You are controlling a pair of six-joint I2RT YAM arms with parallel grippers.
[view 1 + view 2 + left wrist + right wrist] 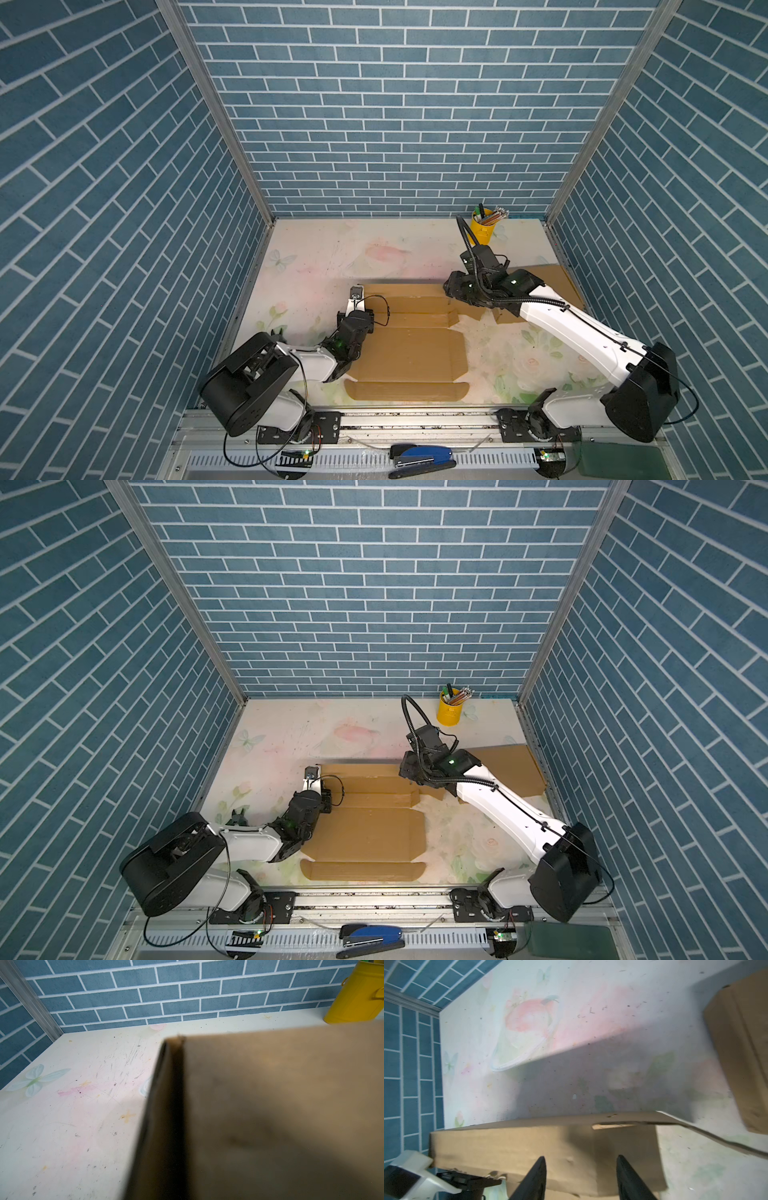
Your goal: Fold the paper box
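Paper box (409, 353): one flat brown corrugated blank with creases and rounded tabs, lying from the tabletop's (332, 257) near edge to its middle; far panel raised upright.
Left gripper (355, 296): clenched on that panel's left corner.
Right gripper (581, 1157): black fingers parted at the panel's right end.
Other cardboard (555, 284): one sheet, right edge.
Yellow metal cup (484, 232): one, far-right corner, holding pencils.
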